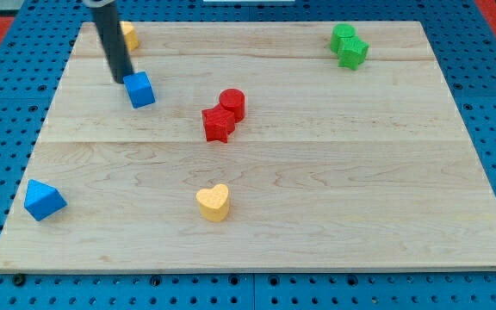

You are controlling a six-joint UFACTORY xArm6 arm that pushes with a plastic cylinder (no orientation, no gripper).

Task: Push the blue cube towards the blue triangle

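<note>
The blue cube (140,89) sits on the wooden board (334,198) near the view's top left. My tip (122,80) rests just to the left of the cube and slightly above it, touching or nearly touching it. The blue triangle (43,201) lies near the board's lower left corner, well below and left of the cube.
A red cylinder (232,103) and a red star (218,124) touch near the board's middle. A yellow heart (213,203) lies below them. Two green blocks (349,46) sit at the top right. A yellow block (128,35) is partly hidden behind the rod at top left.
</note>
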